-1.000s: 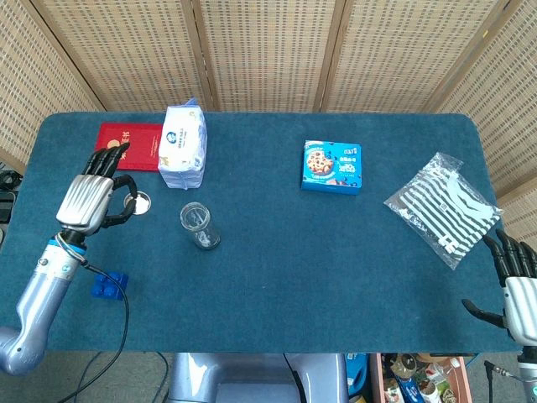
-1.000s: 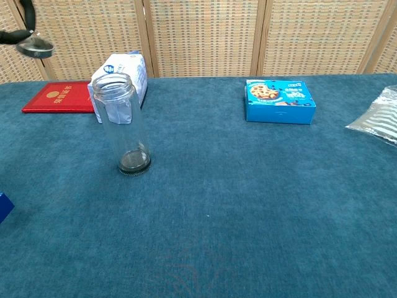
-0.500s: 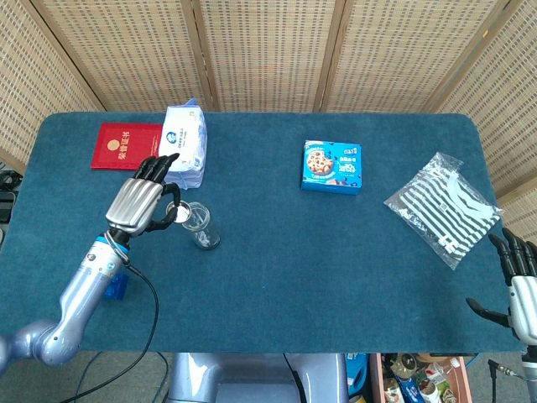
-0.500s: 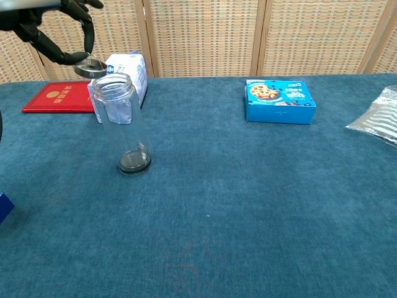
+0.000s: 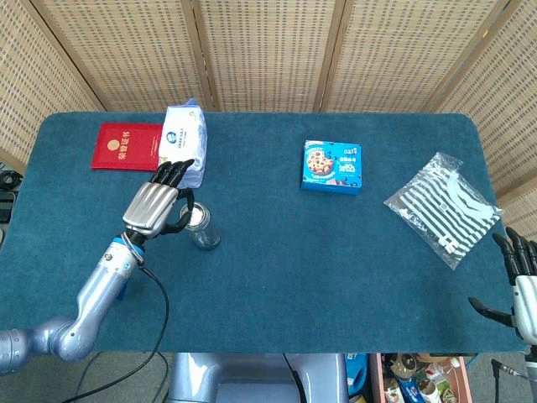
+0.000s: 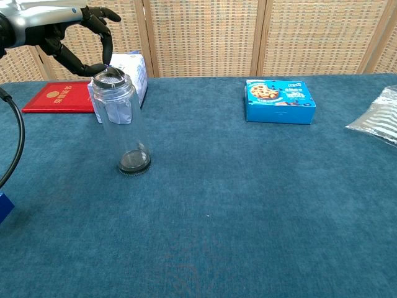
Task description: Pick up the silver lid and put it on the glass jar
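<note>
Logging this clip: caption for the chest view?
Left robot hand sets the lid on the jar.

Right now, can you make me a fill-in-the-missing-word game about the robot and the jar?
1. The left hand holds the silver lid at the mouth of the glass ____.
2. The cookie box is colored ____.
3. The booklet beside the white pack is ____.
4. The striped bag lies nearest the ____ hand.

Missing words: jar, blue, red, right
</note>
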You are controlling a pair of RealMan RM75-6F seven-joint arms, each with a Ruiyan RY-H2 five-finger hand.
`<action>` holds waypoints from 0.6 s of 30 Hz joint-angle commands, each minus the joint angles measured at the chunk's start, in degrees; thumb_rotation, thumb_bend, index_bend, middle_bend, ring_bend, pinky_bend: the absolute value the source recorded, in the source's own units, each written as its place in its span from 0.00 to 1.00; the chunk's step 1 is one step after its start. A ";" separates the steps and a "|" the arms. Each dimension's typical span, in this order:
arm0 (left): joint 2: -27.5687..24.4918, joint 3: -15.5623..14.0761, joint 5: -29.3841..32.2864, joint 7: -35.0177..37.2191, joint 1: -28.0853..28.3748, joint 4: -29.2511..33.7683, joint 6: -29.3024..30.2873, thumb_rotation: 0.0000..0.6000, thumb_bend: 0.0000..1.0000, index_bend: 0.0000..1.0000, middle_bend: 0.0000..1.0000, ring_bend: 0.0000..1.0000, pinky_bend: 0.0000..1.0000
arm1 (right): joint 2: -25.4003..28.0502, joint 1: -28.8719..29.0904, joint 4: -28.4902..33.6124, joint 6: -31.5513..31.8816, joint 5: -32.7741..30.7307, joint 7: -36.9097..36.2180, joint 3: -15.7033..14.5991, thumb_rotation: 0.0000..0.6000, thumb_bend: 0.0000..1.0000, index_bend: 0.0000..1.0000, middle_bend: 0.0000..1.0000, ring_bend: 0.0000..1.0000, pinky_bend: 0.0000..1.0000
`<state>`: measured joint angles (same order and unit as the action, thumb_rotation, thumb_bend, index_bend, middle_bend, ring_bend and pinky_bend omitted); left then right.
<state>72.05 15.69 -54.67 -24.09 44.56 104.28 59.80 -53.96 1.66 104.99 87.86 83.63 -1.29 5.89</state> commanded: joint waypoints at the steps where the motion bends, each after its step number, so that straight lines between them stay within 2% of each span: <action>1: 0.32 -0.28 0.45 -0.28 0.32 -0.23 -0.03 1.00 0.45 0.61 0.00 0.00 0.00 | 0.01 0.00 -0.04 -0.03 -0.07 -0.02 0.01 1.00 0.00 0.02 0.00 0.00 0.00; 5: 0.82 -0.80 1.07 -0.32 0.65 -0.81 -0.13 1.00 0.45 0.61 0.00 0.00 0.00 | -0.01 0.04 -0.19 -0.18 -0.22 -0.18 0.04 1.00 0.00 0.02 0.00 0.00 0.00; 7: 0.76 -1.05 1.24 -0.14 0.73 -0.88 -0.31 1.00 0.45 0.53 0.00 0.00 0.00 | 0.00 0.03 -0.18 -0.10 -0.19 -0.21 0.07 1.00 0.00 0.02 0.00 0.00 0.00; 10: 0.57 -1.20 1.04 0.63 0.65 -0.79 -0.46 1.00 0.45 0.08 0.00 0.00 0.00 | 0.02 0.03 -0.16 -0.11 -0.22 -0.17 0.08 1.00 0.00 0.02 0.00 0.00 0.00; 11: 0.49 -1.23 0.73 1.07 0.54 -0.75 -0.39 1.00 0.45 0.03 0.00 0.00 0.00 | 0.02 0.03 -0.18 -0.13 -0.25 -0.17 0.07 1.00 0.00 0.02 0.00 0.00 0.00; 12: 0.45 -1.22 0.41 1.41 0.45 -0.75 -0.26 1.00 0.44 0.00 0.00 0.00 0.00 | 0.01 0.04 -0.18 -0.15 -0.25 -0.17 0.07 1.00 0.00 0.02 0.00 0.00 0.00; 18: -1.50 -1.15 -3.42 4.72 -1.34 0.60 1.95 1.00 0.41 0.00 0.00 0.00 0.00 | -0.05 0.07 -0.15 -0.21 -0.08 -0.07 -0.01 1.00 0.00 0.02 0.00 0.00 0.00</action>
<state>71.50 14.54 -57.00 -20.40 43.96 104.16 61.00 -54.00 1.73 104.84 87.65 83.55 -1.36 5.87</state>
